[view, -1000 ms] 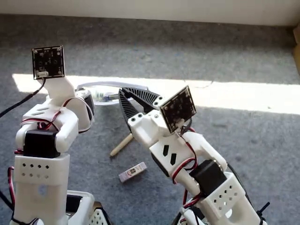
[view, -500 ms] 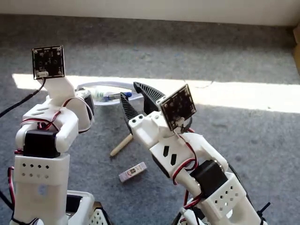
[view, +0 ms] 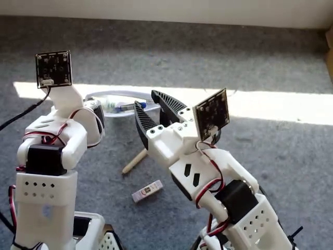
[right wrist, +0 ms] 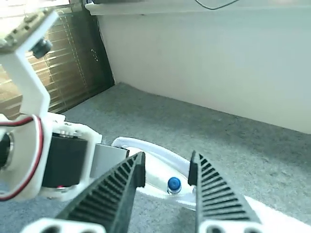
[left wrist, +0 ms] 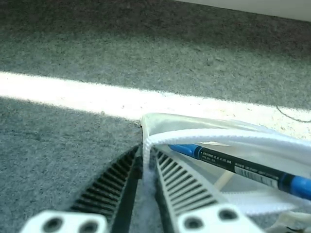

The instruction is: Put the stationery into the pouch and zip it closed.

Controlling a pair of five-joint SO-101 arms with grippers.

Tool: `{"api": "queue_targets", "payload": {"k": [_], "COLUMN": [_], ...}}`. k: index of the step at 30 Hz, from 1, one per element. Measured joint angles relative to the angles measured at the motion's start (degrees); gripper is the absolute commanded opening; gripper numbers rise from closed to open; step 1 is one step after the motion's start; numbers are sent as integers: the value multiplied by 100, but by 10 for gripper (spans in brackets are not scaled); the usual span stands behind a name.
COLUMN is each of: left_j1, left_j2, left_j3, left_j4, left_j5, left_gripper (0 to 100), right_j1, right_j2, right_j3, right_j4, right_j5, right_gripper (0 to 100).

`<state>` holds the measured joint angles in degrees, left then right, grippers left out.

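- Pinching one end of the clear pouch (left wrist: 209, 127) at its white zip edge with the left tool (left wrist: 146, 151), both ribbed fingers pressed flat against the fabric.
- Holding the right tool (right wrist: 166, 167) partly open with nothing in it, just above the pouch and close to the left arm's wrist.
- Lying inside the pouch, a blue pen (left wrist: 233, 165), its round blue end showing between the right tool's fingers in the right wrist view.
- Resting on the grey carpet (view: 260, 62) outside the pouch, a wooden pencil (view: 134, 161), tilted and partly hidden beneath the right arm.
- Sitting nearer the arm bases and apart from the pencil, a small pinkish block (view: 147, 191) — too small to name with certainty.
- Placing the pouch between the two arms, within the strip of sunlight (view: 270, 107) that crosses the carpet.
- Gaping at the mouth — zip not closed, its two white rows apart in the left wrist view.
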<state>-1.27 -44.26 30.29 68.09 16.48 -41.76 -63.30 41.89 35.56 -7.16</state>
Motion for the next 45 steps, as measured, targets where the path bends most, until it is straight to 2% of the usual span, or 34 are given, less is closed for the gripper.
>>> {"api": "queue_targets", "payload": {"k": [6,24,31,45], "left_j1": [0,-9,-9,-9], "left_j2": [0,0,0,0], "left_j3": [0,0,0,0], "left_j4": [0,0,0,0], "left_j5": [0,0,0,-35], "left_gripper": [7,7,7,7], "right_j1": [-237,-246,-255,-193], "right_j2": [0,651,624,642], "right_j3": [246,246,229,167], "right_j4": [-246,-273,448,563], "right_j5": [0,0,0,0], "right_gripper": [146,145,145,145]}}
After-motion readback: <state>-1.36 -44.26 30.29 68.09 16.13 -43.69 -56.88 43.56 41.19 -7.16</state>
